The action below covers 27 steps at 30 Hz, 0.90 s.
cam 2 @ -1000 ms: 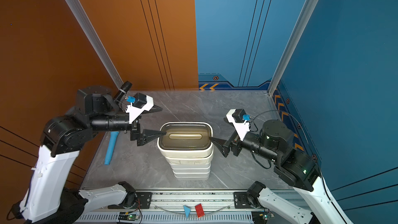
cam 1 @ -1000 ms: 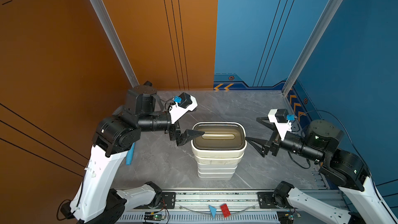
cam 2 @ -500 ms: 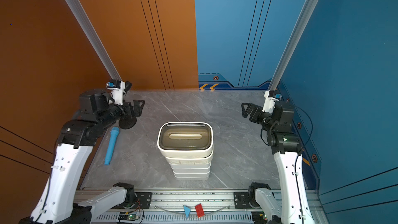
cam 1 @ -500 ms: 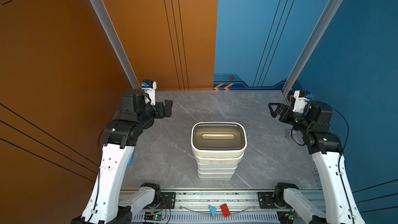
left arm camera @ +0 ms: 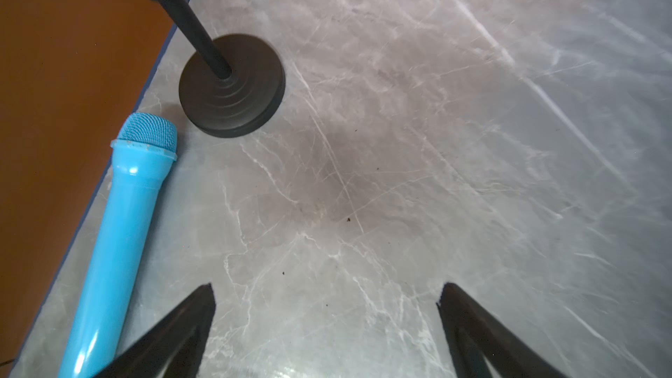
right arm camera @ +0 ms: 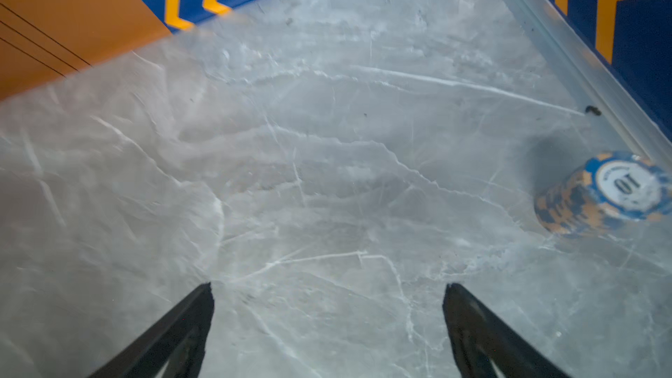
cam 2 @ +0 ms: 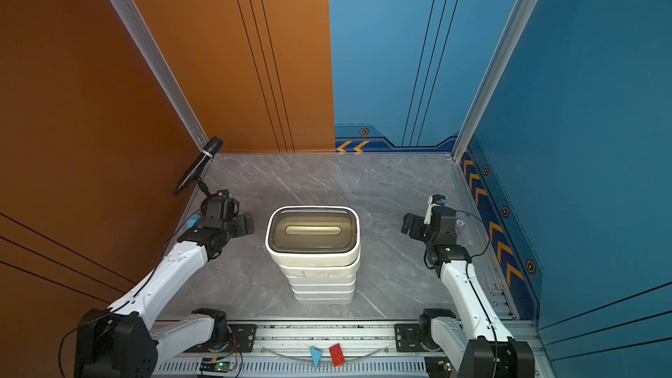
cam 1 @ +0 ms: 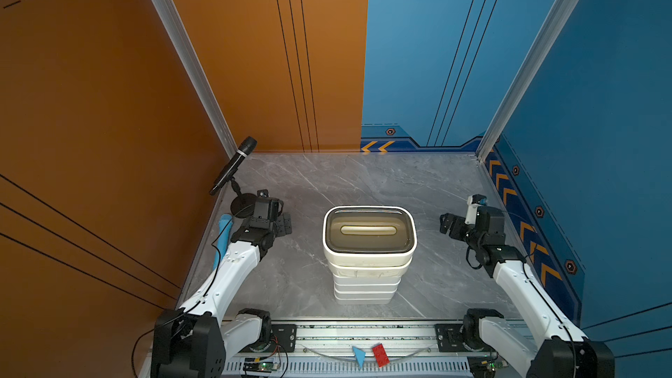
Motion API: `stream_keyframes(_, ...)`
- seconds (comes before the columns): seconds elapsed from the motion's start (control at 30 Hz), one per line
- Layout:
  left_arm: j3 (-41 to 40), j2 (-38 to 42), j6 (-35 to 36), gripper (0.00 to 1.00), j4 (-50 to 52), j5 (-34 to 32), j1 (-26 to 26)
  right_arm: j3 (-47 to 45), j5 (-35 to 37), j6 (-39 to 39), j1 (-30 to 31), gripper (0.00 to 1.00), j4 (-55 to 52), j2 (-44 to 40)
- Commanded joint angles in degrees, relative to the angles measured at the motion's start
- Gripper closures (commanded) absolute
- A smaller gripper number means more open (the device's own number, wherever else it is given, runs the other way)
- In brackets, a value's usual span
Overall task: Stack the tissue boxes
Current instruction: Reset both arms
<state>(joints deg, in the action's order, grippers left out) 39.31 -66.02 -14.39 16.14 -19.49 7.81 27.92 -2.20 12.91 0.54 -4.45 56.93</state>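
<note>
I count stacked white tissue boxes (cam 1: 367, 270): at least five | black stand microphone (cam 1: 232, 166): one | blue plastic microphone (left arm camera: 123, 227): one

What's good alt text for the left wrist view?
A blue microphone lies on the grey marble table along the orange wall, its head near a black round stand base. The left hand is open and empty.

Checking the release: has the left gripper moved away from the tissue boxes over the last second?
Yes. The left gripper has pulled back from the tissue boxes toward the orange wall, near the microphone stand.
</note>
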Motion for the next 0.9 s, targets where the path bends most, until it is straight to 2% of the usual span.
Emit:
stream_keyframes(0.0,-3.59,-1.62,2.84,0.02,-17.99,-5.33,-0.3,-5.09,14.37,-8.49,4.58,0.0,19.66,2.36)
stream_keyframes(0.03,-5.07,-2.47,4.04,0.02,-21.82,-5.89,-0.32,-5.61,15.81,-8.93,4.8,0.0,21.57,4.16)
stream_keyframes(0.17,-14.02,-8.43,10.88,0.02,-47.53,-5.56,-0.41,-8.22,12.08,-7.06,1.23,0.0,32.32,11.3)
stream_keyframes(0.2,-14.68,-10.92,12.65,0.02,-51.55,-5.24,-0.29,-7.18,10.88,-7.74,0.84,0.0,30.78,11.69)
stream_keyframes(0.33,-12.18,-17.97,18.13,0.02,-54.53,-4.93,1.42,-8.33,6.71,-9.48,-0.49,0.0,42.22,16.35)
stream_keyframes(0.43,-13.62,-21.59,17.19,0.02,-61.56,-3.88,0.12,-9.33,2.71,-9.02,-1.49,0.0,50.39,20.12)
stream_keyframes(0.5,-16.16,-20.21,15.44,0.02,-62.98,2.5,-2.62,-9.95,1.92,-9.33,-1.38,0.0,55.44,24.12)
stream_keyframes(0.53,-18.36,-21.77,15.2,0.02,-67.56,4.95,-3.5,-10.55,2.17,-9.66,-1.12,0.0,58.76,26.4)
stream_keyframes(0.57,-20.49,-24.91,16.53,0.02,-77.5,5.68,-3.41,-10.87,2.16,-9.79,-0.94,0.0,61.09,28.56)
stream_keyframes(0.6,-21.1,-25.12,16.98,0.02,-78.64,5.62,-3.05,-10.74,2.26,-9.97,-0.77,0.0,62.85,30.59)
stream_keyframes(0.63,-20.35,-22.94,16.27,0.02,-73.24,5.76,-2.98,-9.91,2.06,-10.14,-0.47,0.0,63.82,32.06)
stream_keyframes(0.7,-18.65,-23.02,16.51,0.02,-70.3,6.42,-2.98,-5.87,0.22,-11.47,-0.36,0.0,52.27,30.19)
stream_keyframes(0.77,-18.42,-23.76,15.98,0.02,-71.08,6.79,-3.67,-6.95,0.22,-9.82,-1.27,0.0,57.6,31.85)
stream_keyframes(0.83,-18.05,-23.55,15.65,0.02,-70.14,6.74,-3.8,-5.98,2.68,-10.51,-0.36,0.0,53.35,30.56)
stream_keyframes(0.87,-18.05,-23.59,15.68,0.02,-70.11,6.74,-3.85,-6.71,4.16,-10.75,0.34,0.0,55.74,31.07)
